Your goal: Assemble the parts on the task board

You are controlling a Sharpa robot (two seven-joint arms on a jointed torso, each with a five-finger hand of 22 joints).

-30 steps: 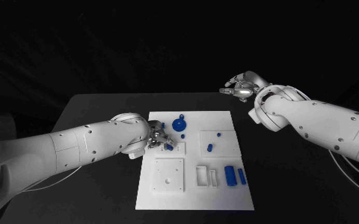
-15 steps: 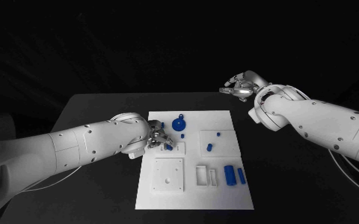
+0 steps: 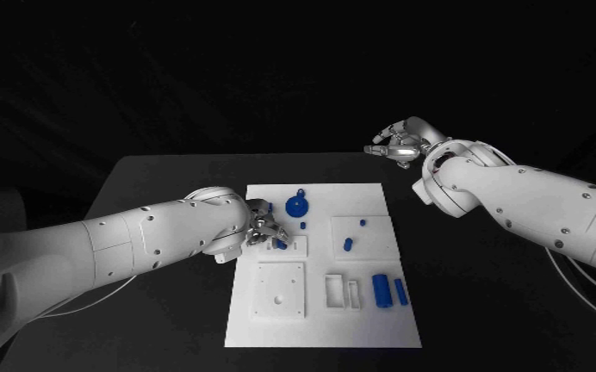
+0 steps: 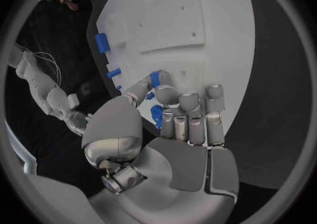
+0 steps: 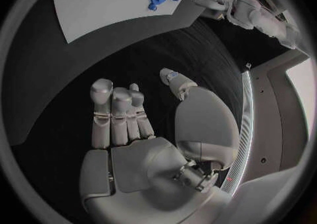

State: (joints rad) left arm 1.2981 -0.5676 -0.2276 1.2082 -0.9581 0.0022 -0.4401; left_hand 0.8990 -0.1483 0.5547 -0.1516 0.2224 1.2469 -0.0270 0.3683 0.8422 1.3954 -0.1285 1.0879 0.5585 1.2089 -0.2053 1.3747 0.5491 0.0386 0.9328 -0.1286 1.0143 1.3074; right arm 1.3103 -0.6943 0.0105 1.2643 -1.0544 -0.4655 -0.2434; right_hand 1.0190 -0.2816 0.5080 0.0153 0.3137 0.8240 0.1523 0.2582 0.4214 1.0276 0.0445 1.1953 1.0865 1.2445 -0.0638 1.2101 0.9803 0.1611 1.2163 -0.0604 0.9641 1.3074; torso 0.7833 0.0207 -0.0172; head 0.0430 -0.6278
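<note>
Nothing has shifted in the last second: my left hand [image 3: 261, 232] still pinches a small blue part [image 4: 156, 114] in its fingers at the task board's [image 3: 373, 320] nine o'clock edge, so seating seems unfinished, while my right hand [image 3: 400, 145] idles released at one o'clock.

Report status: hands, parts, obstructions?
Left hand pinching small blue part over task board. Right hand off board, holding nothing. Nothing in the way.

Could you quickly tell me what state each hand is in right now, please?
Left hand: pinching a small blue part over the task board.
Right hand: open, holding nothing.
</note>
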